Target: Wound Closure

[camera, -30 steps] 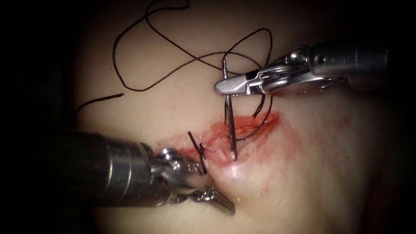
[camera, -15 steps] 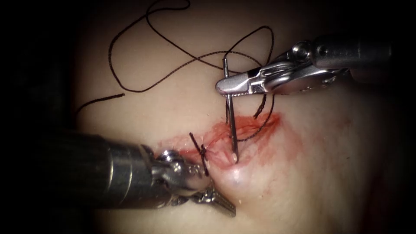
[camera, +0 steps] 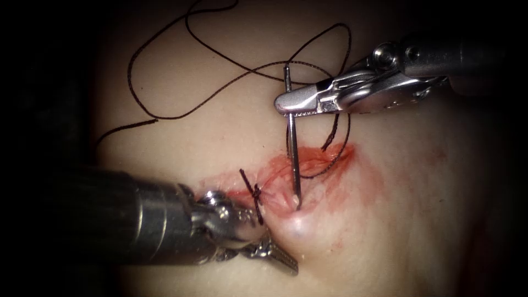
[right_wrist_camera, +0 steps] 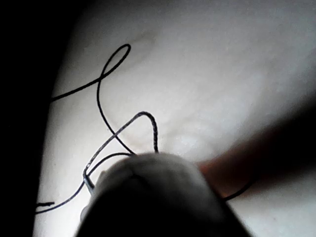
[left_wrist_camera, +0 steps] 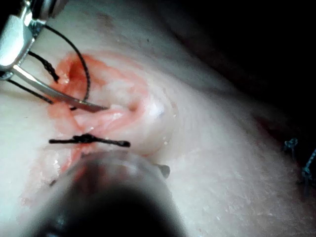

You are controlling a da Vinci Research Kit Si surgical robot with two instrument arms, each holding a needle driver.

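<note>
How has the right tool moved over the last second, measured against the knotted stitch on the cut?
Yes, slightly. The right tool, shut on the needle near its tail, rose away from the knotted stitch; the needle tip stays at the cut.

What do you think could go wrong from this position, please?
The right claw grips the needle near its thread end, far from the tip, which sits at the cut in the tissue; the needle might swivel. Loose thread loops close around that claw and could snag. The left claw presses the tissue by the earlier knot; the bulged edge might tear.
</note>
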